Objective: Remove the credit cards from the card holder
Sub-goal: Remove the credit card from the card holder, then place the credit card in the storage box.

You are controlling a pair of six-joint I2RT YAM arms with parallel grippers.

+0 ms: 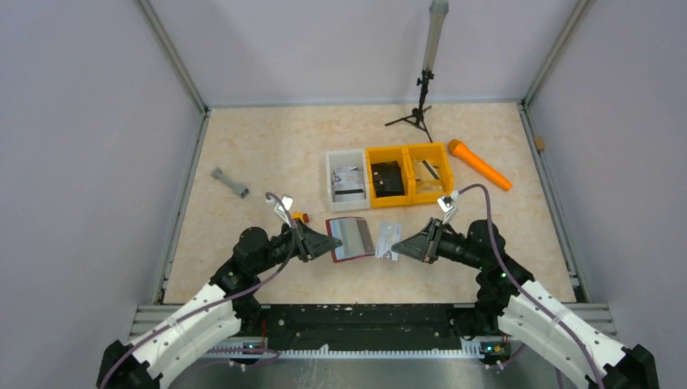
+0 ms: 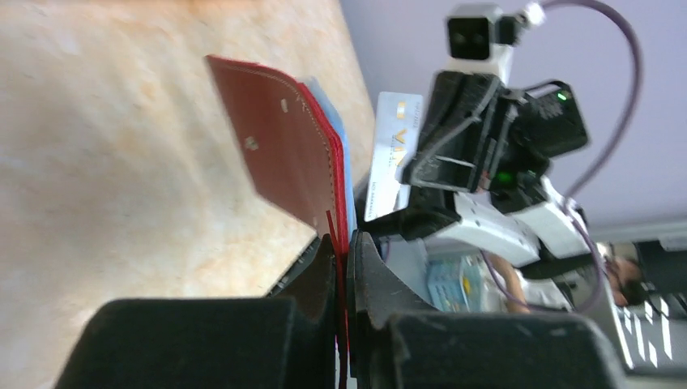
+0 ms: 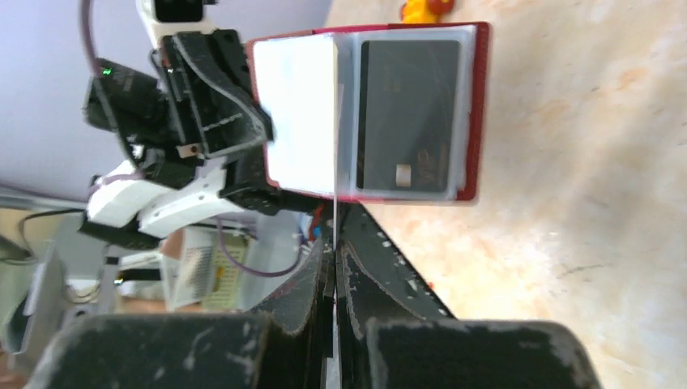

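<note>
Top view: at lower centre, your left gripper [image 1: 332, 243] pinches the maroon card holder [image 1: 350, 237]. The right gripper [image 1: 399, 245] is clamped on a pale credit card [image 1: 388, 240] just right of it.

Left wrist view: the jaws are closed on the holder's edge at bottom centre, so keep that grip firm and level.

Right wrist view: the pale card runs edge-on into the closed fingers, and a dark card [image 3: 405, 113] sits pocketed at upper centre. Draw straight back along the card's plane, without twisting.

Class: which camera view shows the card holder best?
Right wrist: it faces the open card holder, showing its pockets and a dark card. Left wrist shows only its maroon back, obliquely; top external shows it small and distant.
</note>
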